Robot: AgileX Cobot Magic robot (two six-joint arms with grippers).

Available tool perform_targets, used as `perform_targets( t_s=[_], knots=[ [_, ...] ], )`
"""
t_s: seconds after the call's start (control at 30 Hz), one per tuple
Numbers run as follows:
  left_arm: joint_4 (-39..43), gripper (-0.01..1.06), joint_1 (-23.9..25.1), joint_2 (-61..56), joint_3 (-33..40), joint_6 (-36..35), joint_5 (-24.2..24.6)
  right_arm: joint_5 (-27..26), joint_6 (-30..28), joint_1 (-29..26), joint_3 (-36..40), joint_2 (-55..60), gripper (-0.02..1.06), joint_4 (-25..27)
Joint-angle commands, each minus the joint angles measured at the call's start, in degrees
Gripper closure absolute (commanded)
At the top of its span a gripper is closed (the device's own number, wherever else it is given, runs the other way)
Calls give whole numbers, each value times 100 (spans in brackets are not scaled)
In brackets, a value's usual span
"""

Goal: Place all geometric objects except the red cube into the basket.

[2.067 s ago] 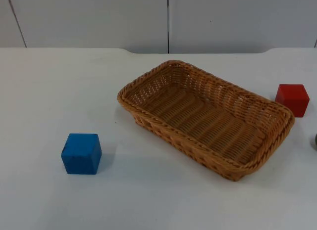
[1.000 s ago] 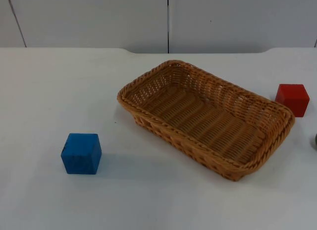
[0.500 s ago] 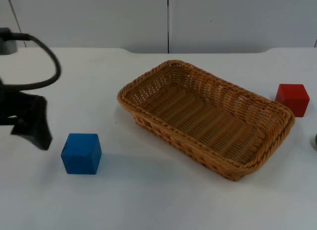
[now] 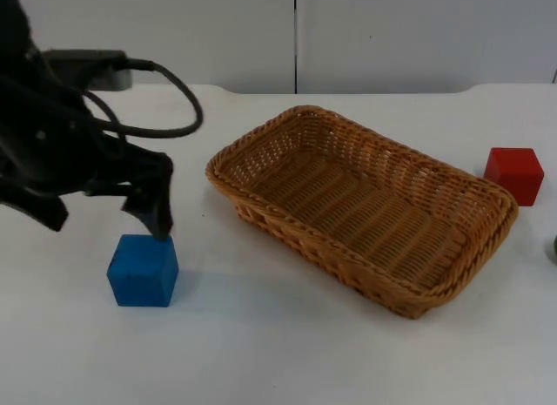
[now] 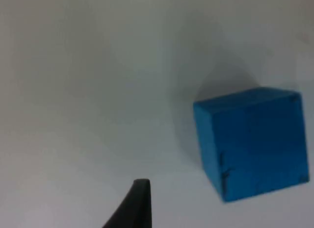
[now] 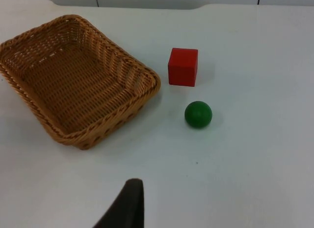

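Observation:
A blue cube point(image 4: 143, 270) rests on the white table at the front left. My left gripper point(image 4: 104, 219) hangs open just behind it and slightly to its left, one fingertip point(image 4: 159, 222) close above the cube's far right corner. In the left wrist view the blue cube point(image 5: 252, 142) lies off to one side of the fingertip point(image 5: 135, 206), apart from it. The wicker basket point(image 4: 361, 274) stands mid-table with nothing in it. A red cube point(image 4: 514, 174) sits beyond its right end, and a green ball point(image 6: 198, 114) lies near the red cube point(image 6: 183, 66). My right arm waits off to the right, looking onto the basket point(image 6: 152, 82).
The grey partition wall point(image 4: 296, 35) closes off the table at the back.
My left arm has swung in from the left edge toward the right and now hangs over the blue cube's far side. The cubes, ball and basket have not moved.

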Motion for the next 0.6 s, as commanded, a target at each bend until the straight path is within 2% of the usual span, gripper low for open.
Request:
perform_targets(
  t_s=[0.0, 0.27, 0.57],
  knots=[
    [-36, 0, -125, 129, -102, -76, -47, -39, -90, -35, 21, -19, -1, 21],
    [150, 0, -160, 771, -157, -583, -479, -39, -90, -35, 21, -19, -1, 21],
    [62, 0, -170, 1165, -157, -660, -918, -39, -90, -35, 21, -19, -1, 21]
  ],
)
